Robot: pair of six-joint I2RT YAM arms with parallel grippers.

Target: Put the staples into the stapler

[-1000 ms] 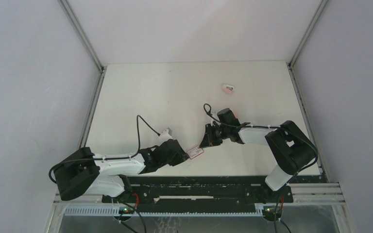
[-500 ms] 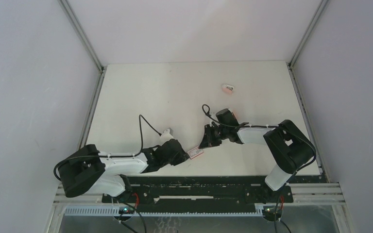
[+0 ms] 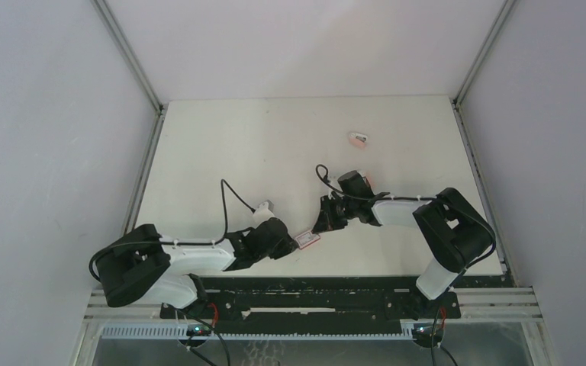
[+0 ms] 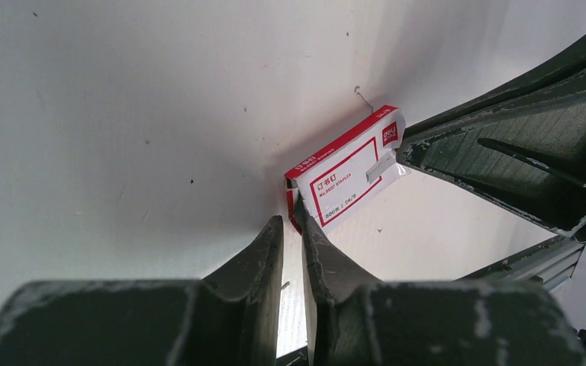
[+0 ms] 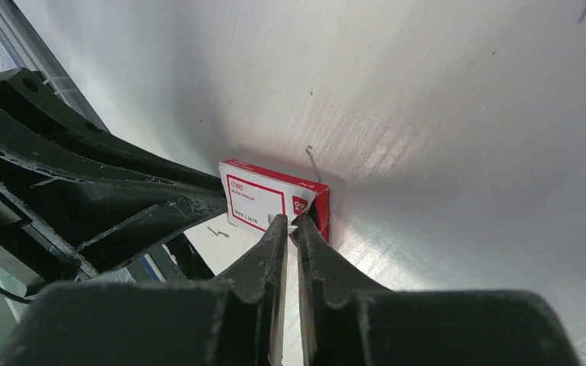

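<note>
**Staples box** (image 3: 307, 239) hanging low over the near strip of the table (image 3: 236, 152), held at both ends. Its long axis is running left to right, with the right end sitting slightly farther back. The white label face is tilting upward. At the box's left end, the left gripper (image 4: 289, 217) is pinching the corner, its jaws nearly together. At the box's right end, the right gripper (image 5: 291, 223) is clamping the opened white flap, its jaws closed. A bent loose staple (image 4: 362, 95) is lying just beyond the box. A small pink-and-white object (image 3: 358, 138) is resting well beyond the box, to the right.
</note>
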